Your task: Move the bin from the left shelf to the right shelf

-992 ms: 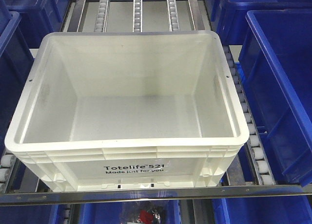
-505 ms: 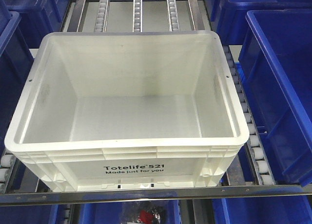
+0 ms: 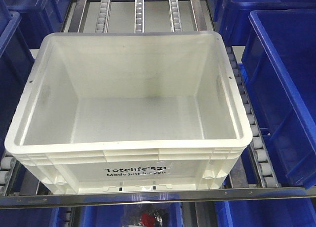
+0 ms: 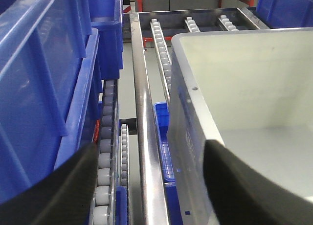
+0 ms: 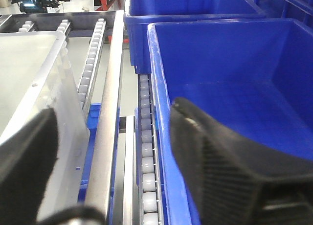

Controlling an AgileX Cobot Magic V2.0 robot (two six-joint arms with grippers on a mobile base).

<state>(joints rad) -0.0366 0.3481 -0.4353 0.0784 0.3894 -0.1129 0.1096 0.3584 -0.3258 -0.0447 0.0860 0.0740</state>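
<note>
1. Left side: blue bins (image 4: 44,78) stand past the left edge of the roller shelf (image 3: 148,195).
2. The left claw (image 4: 151,151) is spread wide and holds nothing. It is still short of the left wall of the bin (image 3: 128,147).
3. The bin is empty and rests at the front edge of the shelf.
4. The right claw (image 5: 115,112) is also wide and empty. Its gap spans the bin's right wall, the steel rail (image 5: 113,63) and the rim of the neighbouring blue bin (image 5: 234,88).
5. Step in hand, as judged: gripping both side walls. Shift the right claw leftward until only the white wall lies between its fingers. Bring the left claw onto the left wall. Close both claws evenly below the ribbed rim, then lift level to clear the front edge.
</note>
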